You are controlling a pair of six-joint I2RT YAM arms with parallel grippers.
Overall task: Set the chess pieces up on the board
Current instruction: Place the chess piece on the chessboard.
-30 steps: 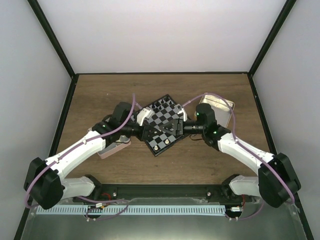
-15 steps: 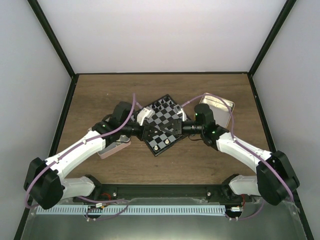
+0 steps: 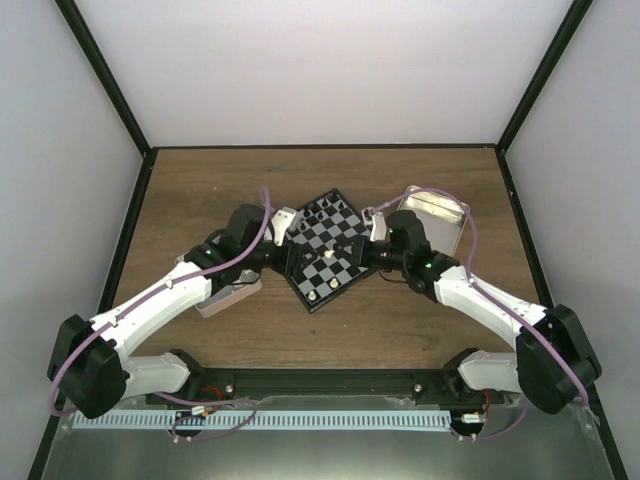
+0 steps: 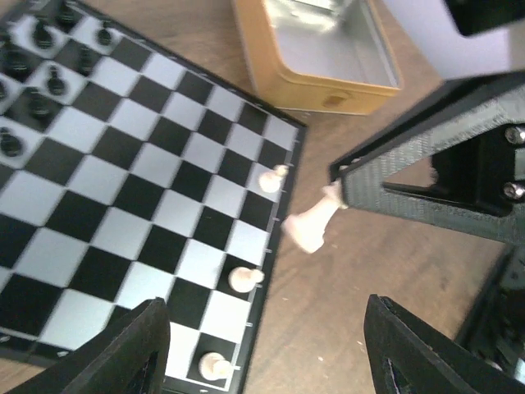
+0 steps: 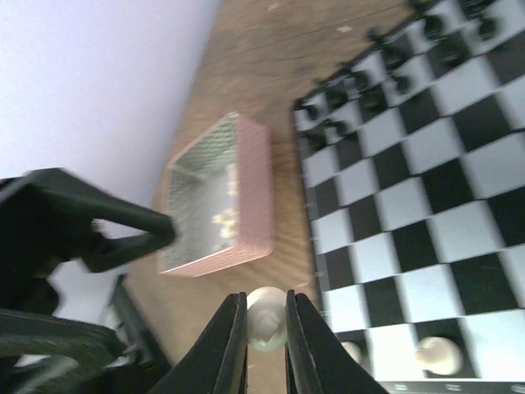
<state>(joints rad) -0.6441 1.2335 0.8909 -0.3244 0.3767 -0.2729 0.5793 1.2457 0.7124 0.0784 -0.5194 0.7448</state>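
The board [image 3: 345, 268] lies tilted at the table's centre, with black pieces [image 4: 37, 33] along its far edge. A few cream chess pieces [image 4: 244, 279] stand on its near edge squares. My right gripper [image 5: 267, 322] is shut on a cream chess piece [image 5: 267, 328], holding it in the air over the board. The left wrist view shows that same piece [image 4: 310, 228] tilted at the right gripper's [image 4: 335, 193] tip. My left gripper [image 4: 264, 328] is open over the board's edge with nothing between its fingers [image 4: 131, 353].
A pink tin [image 5: 217, 197] with more cream pieces inside sits left of the board [image 5: 426, 189], under the left arm [image 3: 170, 290]. An open gold tin [image 4: 328, 57] stands at the board's right, behind the right arm [image 3: 480, 295].
The two grippers met over the board. The right one has shut on the cream piece, and the left one has opened and drawn back to the left.
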